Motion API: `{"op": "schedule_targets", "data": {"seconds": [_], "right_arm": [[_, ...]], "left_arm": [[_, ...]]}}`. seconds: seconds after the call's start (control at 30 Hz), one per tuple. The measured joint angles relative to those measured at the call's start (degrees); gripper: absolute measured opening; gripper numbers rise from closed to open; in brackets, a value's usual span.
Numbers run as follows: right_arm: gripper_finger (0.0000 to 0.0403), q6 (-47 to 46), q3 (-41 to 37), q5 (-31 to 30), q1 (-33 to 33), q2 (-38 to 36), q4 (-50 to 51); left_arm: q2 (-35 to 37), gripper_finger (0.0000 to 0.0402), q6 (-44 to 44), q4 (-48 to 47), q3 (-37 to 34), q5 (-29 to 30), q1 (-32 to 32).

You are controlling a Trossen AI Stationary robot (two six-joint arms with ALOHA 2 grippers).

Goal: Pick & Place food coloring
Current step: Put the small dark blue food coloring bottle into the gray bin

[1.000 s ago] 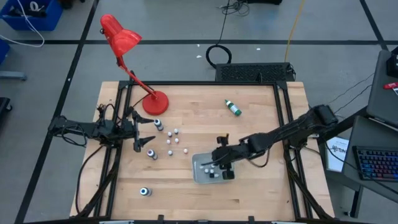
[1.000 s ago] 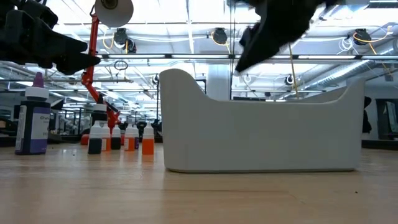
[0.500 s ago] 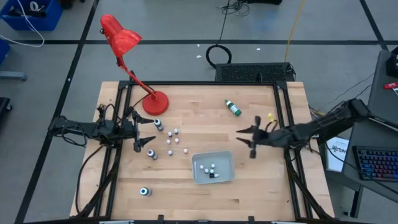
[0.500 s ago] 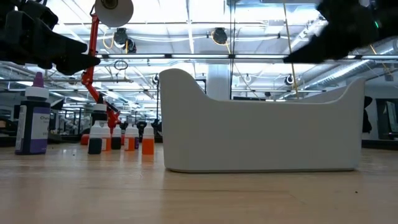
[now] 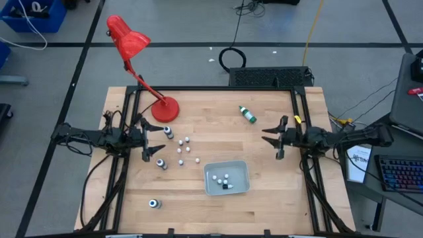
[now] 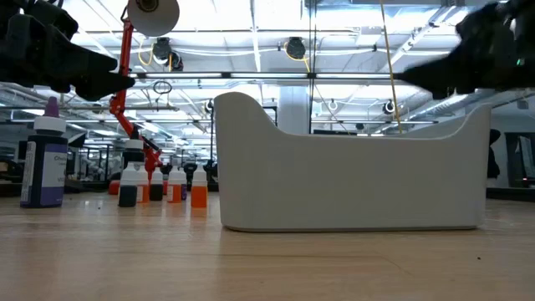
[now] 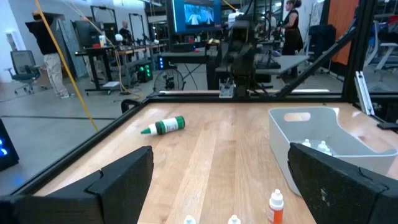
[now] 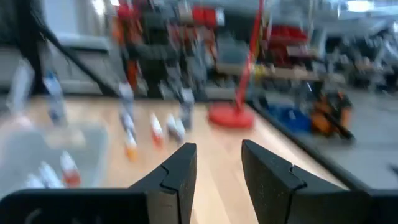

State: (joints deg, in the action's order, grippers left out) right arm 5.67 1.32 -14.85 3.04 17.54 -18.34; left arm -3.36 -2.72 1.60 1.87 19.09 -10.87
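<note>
High view first: the right hand [image 5: 275,139] hangs at about three o'clock on the wooden desk [image 5: 277,198], fingers a little apart and holding nothing. The left hand [image 5: 153,147] waits at nine o'clock, spread wide and empty, just beside a scatter of small vials [image 5: 184,151]. A few vials already lie in the tray [image 5: 242,187] near five o'clock; one green bottle [image 5: 248,115] lies on its side toward one o'clock, and another bottle [image 5: 154,203] stands near seven.

I judge the next pick should be the toppled green bottle, nearest the right hand: come down across its round body, not along it, or it rolls. The vials are slick plastic with white caps; the tray is smooth, pale and round-cornered. A red lamp [image 5: 135,49] leans over eleven o'clock.
</note>
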Motion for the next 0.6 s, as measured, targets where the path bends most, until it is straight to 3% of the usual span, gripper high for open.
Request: {"op": "schedule_targets", "data": {"seconds": [0.17, 0.33, 0.6], "right_arm": [[0.0116, -0.25, -0.07, 1.22, -4.56, -0.27, 1.82], [0.0116, 0.72, -0.11, 9.12, -6.77, -0.37, 0.93], [0.0116, 1.05, -0.15, 8.88, -7.95, -0.35, -1.51]], "left_arm": [[0.0, 0.0365, 0.01, 0.17, 0.0, 0.0, 0.0], [-0.02, 0.0365, 0.0, 0.09, 0.0, 0.0, 0.02], [0.0, 0.0365, 0.03, 1.96, 0.0, 0.0, 0.01]]}}
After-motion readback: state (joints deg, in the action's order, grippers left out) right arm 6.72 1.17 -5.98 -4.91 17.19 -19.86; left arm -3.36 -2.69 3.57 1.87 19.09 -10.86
